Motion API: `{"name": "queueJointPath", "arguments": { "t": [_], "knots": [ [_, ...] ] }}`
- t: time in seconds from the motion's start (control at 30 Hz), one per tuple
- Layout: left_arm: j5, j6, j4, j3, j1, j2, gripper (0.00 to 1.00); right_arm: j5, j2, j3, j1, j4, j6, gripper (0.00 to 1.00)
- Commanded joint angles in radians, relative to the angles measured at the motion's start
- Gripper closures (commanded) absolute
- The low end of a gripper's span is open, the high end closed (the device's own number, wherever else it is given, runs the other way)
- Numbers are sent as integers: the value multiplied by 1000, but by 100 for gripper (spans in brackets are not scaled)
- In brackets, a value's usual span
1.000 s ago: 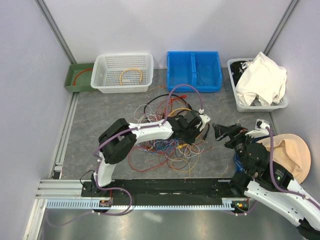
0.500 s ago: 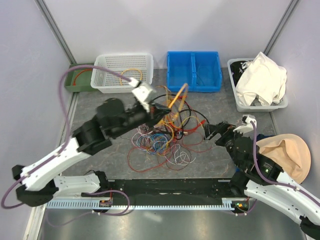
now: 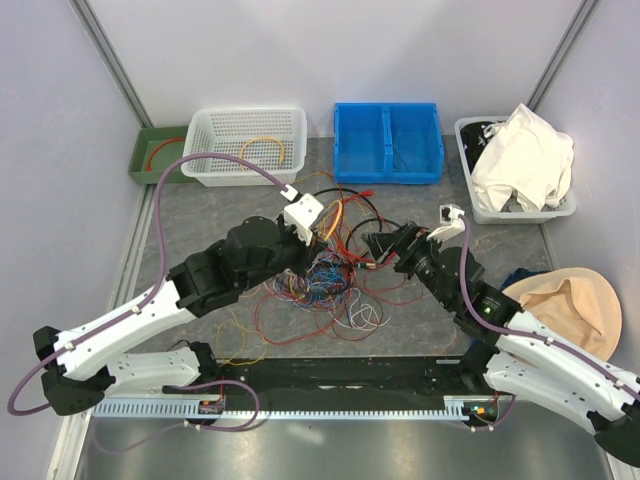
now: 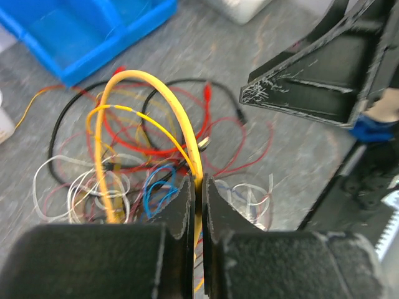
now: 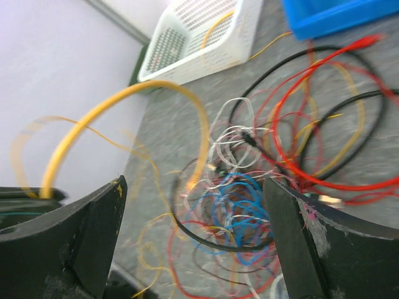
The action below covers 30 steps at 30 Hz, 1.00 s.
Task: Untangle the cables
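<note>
Clamping anew: black two-finger left gripper (image 4: pixel 198 187), jaws pinched tight on thick yellow cable (image 4: pixel 163 93), now hoisted, so one strand is separating. It arches up, then leftward down into the jumble of thin multicoloured cables (image 3: pixel 330 285), mid grey table (image 3: pixel 200 220). Black right gripper (image 3: pixel 385 243) has advanced, agape, empty.

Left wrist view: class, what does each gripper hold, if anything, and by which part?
The left gripper pinches the thick yellow cable where its raised arch comes down, between the fingertips. The right gripper stands open, holding nothing.
</note>
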Motion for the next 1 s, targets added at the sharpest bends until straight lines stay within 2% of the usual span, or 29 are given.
{"name": "queueJointPath", "arguments": {
  "t": [0.0,0.17,0.3,0.53,0.7,0.8,0.97],
  "knots": [
    [-106,56,27,-26,3,17,98,-251,62,8,-104,204,125,2],
    [-106,43,32,-50,3,23,98,-451,189,45,-175,266,222,2],
    [-97,40,35,-49,3,28,98,-627,333,18,-207,494,357,2],
    [-80,30,35,-56,4,25,98,-692,471,59,-209,675,454,2],
    [-57,17,35,-59,3,31,98,-674,528,117,-210,674,442,2],
    [-65,5,27,-59,3,32,98,-646,498,111,-218,645,429,3],
    [-163,-10,7,-46,3,17,98,-557,387,143,-218,279,275,4]
  ]
}}
